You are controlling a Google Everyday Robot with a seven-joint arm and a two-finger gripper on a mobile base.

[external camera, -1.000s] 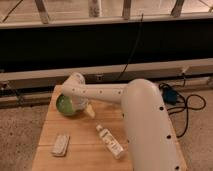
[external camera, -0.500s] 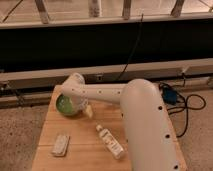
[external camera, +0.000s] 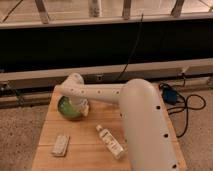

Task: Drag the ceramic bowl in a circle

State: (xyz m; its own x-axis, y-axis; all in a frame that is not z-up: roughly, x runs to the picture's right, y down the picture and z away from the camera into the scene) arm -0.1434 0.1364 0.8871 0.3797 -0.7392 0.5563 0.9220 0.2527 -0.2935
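The big white arm (external camera: pixel 135 107), smooth and rounded like moulded plastic with a row of small dark dots along its side, reaches from the lower right across to the far left part of the table (external camera: pixel 95 150), and its gripper (external camera: pixel 80 106) is down at the right-hand rim of the ceramic bowl (external camera: pixel 68 108). The wrist covers the tips, so whether the fingers are apart or clamped on the rim cannot be told from this view. As a judgement, the task looks to be at its very start: the gripper has arrived at the bowl and seems placed to take hold of its edge, while the whole circular drag over the tabletop is yet to be done. The table is pale wood, laid in long planks with a matt, slightly grained surface, and stands on a speckled floor. The bowl, on the far left part of it, is round, shallow and glossy green, with a darker rim that catches the light. Nearer the front, by the arm's elbow, lies a small clear bottle (external camera: pixel 110 142) on its side, slim with a light cap. At the front left lies a flat, pale rectangular packet (external camera: pixel 60 144), soft-edged and dull in finish.
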